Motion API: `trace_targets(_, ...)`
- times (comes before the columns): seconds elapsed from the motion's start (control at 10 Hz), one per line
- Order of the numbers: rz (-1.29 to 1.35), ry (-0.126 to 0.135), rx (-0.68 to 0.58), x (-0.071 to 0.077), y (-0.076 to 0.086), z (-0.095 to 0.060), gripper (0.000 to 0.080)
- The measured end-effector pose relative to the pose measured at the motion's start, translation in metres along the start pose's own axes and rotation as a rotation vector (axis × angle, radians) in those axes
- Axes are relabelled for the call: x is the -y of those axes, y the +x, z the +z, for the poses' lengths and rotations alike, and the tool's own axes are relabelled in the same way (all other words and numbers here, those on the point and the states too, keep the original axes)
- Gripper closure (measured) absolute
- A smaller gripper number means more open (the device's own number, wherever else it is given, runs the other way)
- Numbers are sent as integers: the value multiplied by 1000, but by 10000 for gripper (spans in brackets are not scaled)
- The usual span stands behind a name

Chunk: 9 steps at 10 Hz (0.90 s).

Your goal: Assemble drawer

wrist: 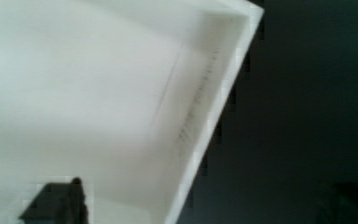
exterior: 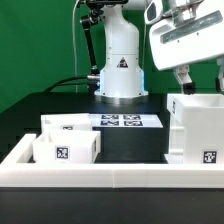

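Note:
The big white open-fronted box (exterior: 195, 125) of the drawer stands on the black table at the exterior view's right, with a tag low on its front. Two small shallow trays (exterior: 68, 128) (exterior: 65, 150) sit at the exterior view's left, one behind the other, each with a tag. My gripper (exterior: 200, 80) hangs open just above the big box's top, holding nothing. In the wrist view the box's wall (wrist: 105, 100) fills most of the picture, and its edge runs between my two dark fingertips (wrist: 55, 202). My gripper (wrist: 211, 205) is above that edge.
The marker board (exterior: 125, 122) lies flat in the middle, in front of the white robot base (exterior: 120, 65). A long low white rail (exterior: 110, 177) edges the table's front. A green backdrop stands behind.

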<state>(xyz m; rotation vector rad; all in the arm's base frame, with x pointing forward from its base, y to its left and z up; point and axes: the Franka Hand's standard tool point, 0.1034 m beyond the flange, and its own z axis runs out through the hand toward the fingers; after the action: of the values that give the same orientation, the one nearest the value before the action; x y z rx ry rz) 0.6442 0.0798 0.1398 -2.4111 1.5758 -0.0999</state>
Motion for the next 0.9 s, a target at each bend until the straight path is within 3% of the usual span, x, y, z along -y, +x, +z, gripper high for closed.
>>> trace_targets(0.2,-136,-3,-1,-1,1,0,150)
trace_targets(0.4,-487,-51,-17,-8,8,-4,150)
trace_targets(0.5,-602,-55,-21,-11,11,-7,150)
trace_targets(0.6,-616,-35,-23,-14,15,-8,150)
trace_targets(0.9,-843,-42,-19,-16,17,-6,150)
